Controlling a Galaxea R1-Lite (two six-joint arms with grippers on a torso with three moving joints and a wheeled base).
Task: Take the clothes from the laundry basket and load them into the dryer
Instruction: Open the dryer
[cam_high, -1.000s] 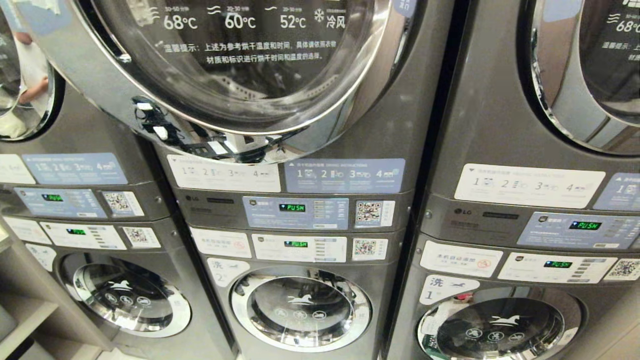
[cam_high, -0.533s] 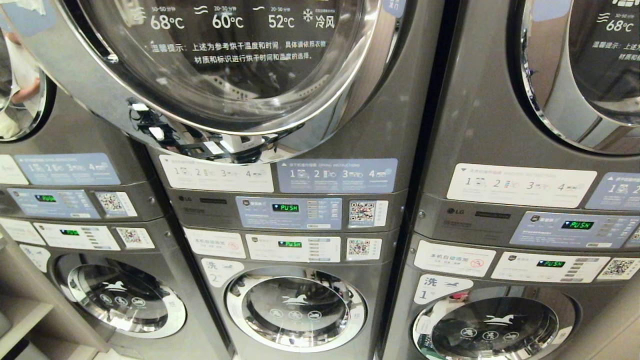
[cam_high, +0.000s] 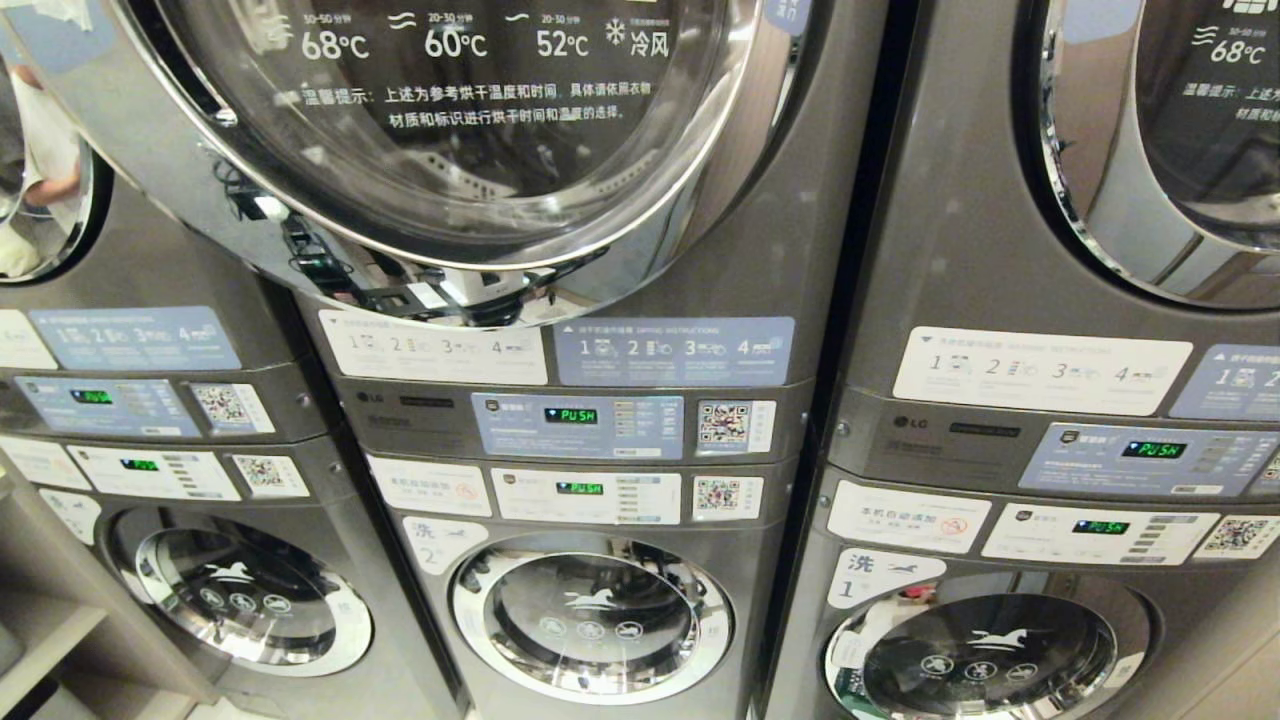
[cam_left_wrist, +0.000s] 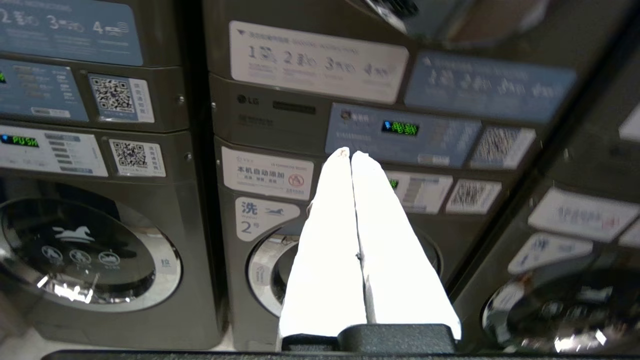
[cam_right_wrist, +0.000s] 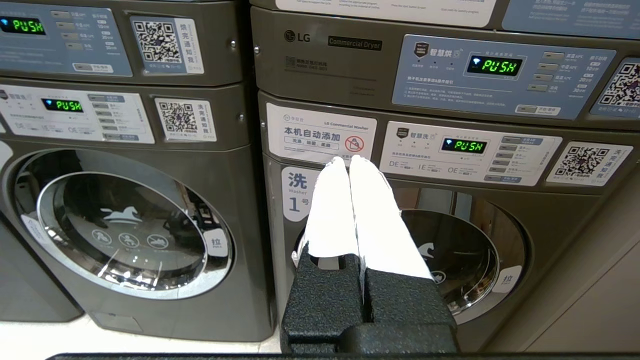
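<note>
The middle dryer (cam_high: 700, 260) fills the top of the head view with its big chrome-ringed glass door (cam_high: 450, 120) and temperature lettering. The laundry basket and the clothes are out of view. Neither arm shows in the head view. In the left wrist view my left gripper (cam_left_wrist: 350, 154) is shut and empty, its white fingers (cam_left_wrist: 325, 250) pressed together and aimed at the middle stack's control panels (cam_left_wrist: 400, 130). In the right wrist view my right gripper (cam_right_wrist: 348, 160) is shut and empty in front of washer number 1 (cam_right_wrist: 460, 250).
Three grey stacked machines stand side by side, dryers above washers. Washer 2 (cam_high: 595, 615) sits under the middle dryer, and another dryer door (cam_high: 1150, 150) is at the right. A pale shelf (cam_high: 40, 620) stands at the lower left. A person's reflection (cam_high: 50, 150) shows in the left door.
The whole head view has shifted slightly left, so the camera moved. The dark arm reflection in the middle dryer's chrome ring has climbed up and to the left.
</note>
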